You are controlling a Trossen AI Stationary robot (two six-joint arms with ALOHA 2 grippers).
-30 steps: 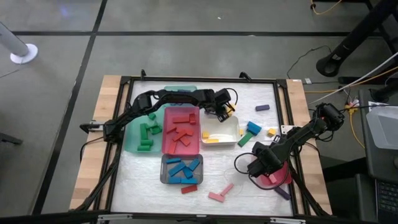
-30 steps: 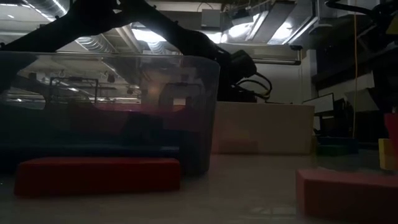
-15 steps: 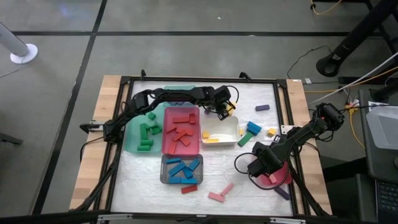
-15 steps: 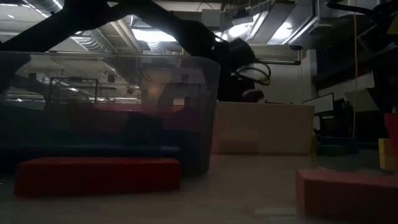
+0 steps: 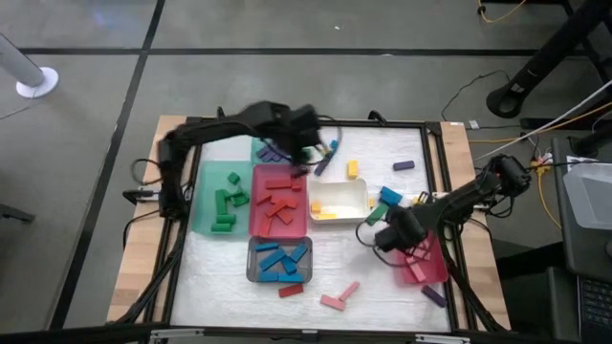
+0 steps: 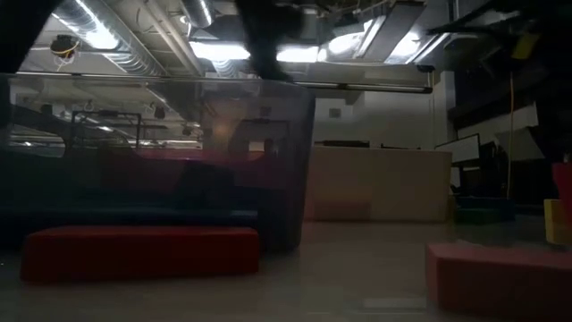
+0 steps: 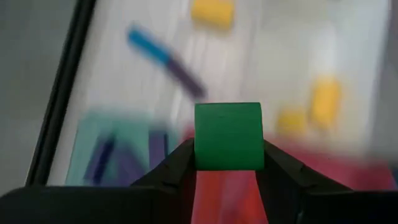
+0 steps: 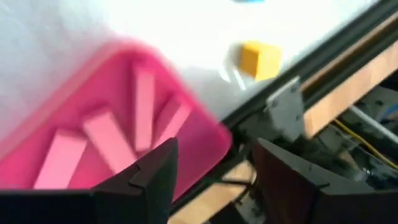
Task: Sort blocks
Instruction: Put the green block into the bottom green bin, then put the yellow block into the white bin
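White-covered table [image 5: 316, 287], framed in black, carrying six trays. Largest, the green tray [image 5: 203, 203] at the left: green blocks [image 5: 226, 201] inside. Just beside it, the red tray [image 5: 256, 222], filled with red bars [image 5: 279, 204]. Behind these two, a teal tray [image 5: 260, 149] with purple pieces [image 7: 124, 163], partly hidden by the left arm. Right of the red tray, the white tray [image 5: 344, 194]: two yellow blocks [image 5: 324, 213] along its near edge. In front of the red tray, the grey tray [image 5: 252, 270], packed with blue bars [image 5: 280, 260]. At the right edge, the pink tray [image 5: 432, 270], holding pink bars [image 8: 112, 146].

Left gripper [image 7: 227, 163] over the far end of the red tray, fingers clamped on a green block [image 7: 227, 135]. Right gripper [image 8: 214, 168] beside the pink tray, fingers apart, nothing between them.

Loose on the table: pink L-piece [image 5: 338, 297], red bar [image 5: 291, 289] just in front of the grey tray, blue-and-purple stick [image 5: 325, 158], yellow block [image 5: 352, 169], purple bar [image 5: 403, 164], yellow cube [image 8: 259, 59].
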